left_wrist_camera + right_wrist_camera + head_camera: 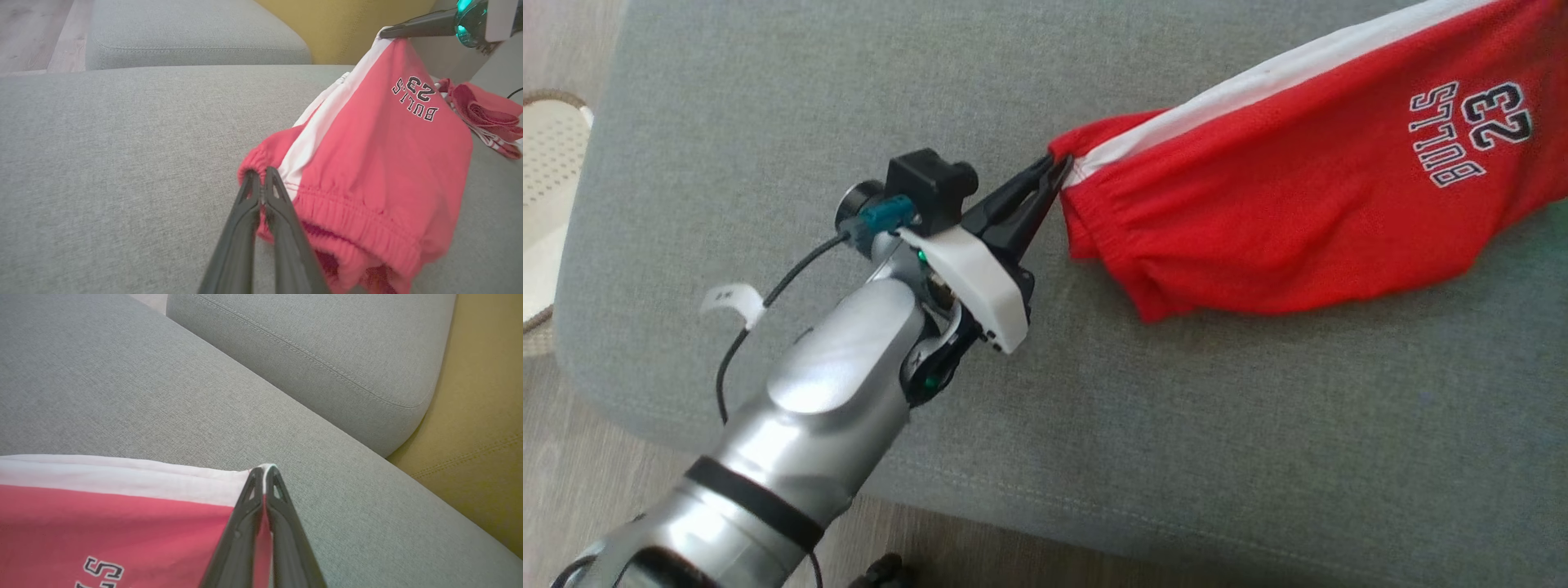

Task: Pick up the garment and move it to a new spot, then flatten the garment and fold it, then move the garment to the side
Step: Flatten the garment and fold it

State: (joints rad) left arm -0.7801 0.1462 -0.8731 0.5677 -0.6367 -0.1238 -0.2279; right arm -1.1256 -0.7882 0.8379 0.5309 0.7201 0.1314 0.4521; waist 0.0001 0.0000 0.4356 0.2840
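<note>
Red Bulls shorts (1298, 188) stretched over grey sofa seat (768, 122), back from front edge. Left gripper (1058, 167) jaws pinch waistband corner; right gripper (264, 469) jaws pinch striped hem corner. Likely light, limp fabric; corners suit holding.

The head view looks steeply down from above the waistband end of the red garment (1298, 188), over a grey cushion (768, 122). The left wrist view sits low and close at the garment's waistband corner, facing along the garment toward the right gripper (384, 32) at its far corner. The right wrist view sits close at that far corner, facing beyond the garment to a second cushion (327, 347). All three share the garment and the cushion beneath it.
</note>
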